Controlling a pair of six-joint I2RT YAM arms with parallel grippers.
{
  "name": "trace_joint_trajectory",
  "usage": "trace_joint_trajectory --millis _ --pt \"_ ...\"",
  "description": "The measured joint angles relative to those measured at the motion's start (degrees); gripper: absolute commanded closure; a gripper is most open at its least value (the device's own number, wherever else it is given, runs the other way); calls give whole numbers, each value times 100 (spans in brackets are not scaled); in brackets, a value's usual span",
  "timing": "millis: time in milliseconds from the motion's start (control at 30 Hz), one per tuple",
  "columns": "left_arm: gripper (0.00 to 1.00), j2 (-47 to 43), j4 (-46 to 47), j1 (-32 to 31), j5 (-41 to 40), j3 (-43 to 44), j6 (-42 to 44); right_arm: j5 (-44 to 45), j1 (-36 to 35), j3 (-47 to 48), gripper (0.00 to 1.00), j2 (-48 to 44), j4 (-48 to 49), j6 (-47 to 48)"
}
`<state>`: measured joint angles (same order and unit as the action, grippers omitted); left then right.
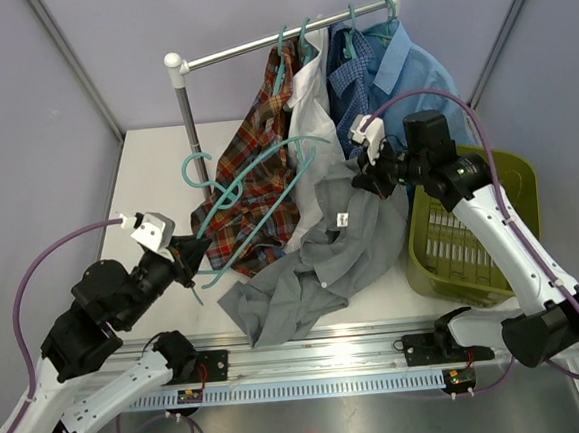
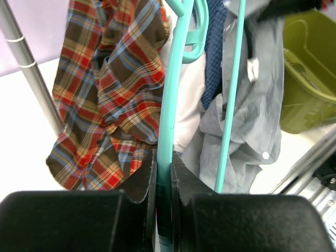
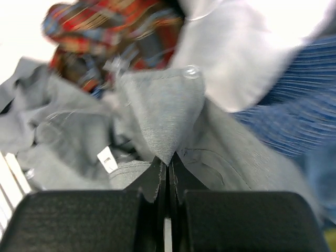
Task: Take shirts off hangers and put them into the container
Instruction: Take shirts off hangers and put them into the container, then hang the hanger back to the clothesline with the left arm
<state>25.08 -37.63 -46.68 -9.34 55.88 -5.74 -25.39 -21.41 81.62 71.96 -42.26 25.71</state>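
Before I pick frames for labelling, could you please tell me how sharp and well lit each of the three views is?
Top external: sharp, evenly lit, a sheen on the base rail. Left wrist: plaid shirt crisp, left claw dark with little detail. Right wrist: only the grey shirt fold in the right claw is sharp; the dark blue shirt is blurred, the white shirt washed out.

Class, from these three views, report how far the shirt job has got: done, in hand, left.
Done: the grey shirt is off the rail, slumped on the table. In hand: the left claw grips a teal hanger, the right claw pinches the grey shirt. Left: no shirt shows in the basket; the plaid shirt, white shirt, dark blue check shirt and light blue shirt hang on the rail.
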Motion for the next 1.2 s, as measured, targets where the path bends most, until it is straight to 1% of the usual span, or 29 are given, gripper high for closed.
trace_joint_trajectory --millis 67,133,233,267,333,367,400,467,500,533,600,733,833,900,1000,1067,1200 --pt "100 20 -7 -2 -109 0 15 -470 0 -326 100 4 48 221" --pt "100 24 2 0 -214 0 13 -750 -2 -603 99 50 98 337" --pt "100 24 42 -2 -374 -17 -4 -1005 -33 -911 85 234 223 492" --pt "100 24 55 -2 -404 -28 -13 -1029 -50 -951 72 339 221 566" --pt "100 22 98 -2 -426 -57 -13 -1029 -98 -964 64 575 197 704" --pt "100 24 107 0 -411 -70 0 -1027 -114 -964 55 673 157 800" --pt "100 22 103 -2 -367 -79 31 -1025 -118 -964 50 728 87 859" --pt "100 22 63 -2 -236 -79 184 -1010 -120 -898 41 776 -271 1110" --pt "100 22 17 -2 -164 -70 302 -1008 -120 -798 31 765 -514 1257" --pt "100 22 -28 -2 -114 -57 396 -1012 -120 -647 27 728 -765 1408" --pt "100 9 -157 -2 33 -4 654 -1025 -120 -203 24 610 -1303 1766" --pt "100 -177 -297 -2 404 35 1213 -1211 -120 870 22 179 -2236 2304" --pt "100 -306 -354 -2 673 35 1574 -1591 -129 1661 21 -133 -2778 2592" --pt "100 -321 -385 -2 901 35 1784 -1969 -138 2002 19 -219 -2975 2736" --pt "100 -269 -498 -2 1235 35 2002 -2629 -138 2203 18 -175 -3191 2903" --pt "100 -168 -575 -2 1349 35 2092 -2951 -142 2227 18 17 -3311 2988" --pt "100 92 -780 0 1217 105 2122 -3167 -144 2208 18 516 -3401 3080"
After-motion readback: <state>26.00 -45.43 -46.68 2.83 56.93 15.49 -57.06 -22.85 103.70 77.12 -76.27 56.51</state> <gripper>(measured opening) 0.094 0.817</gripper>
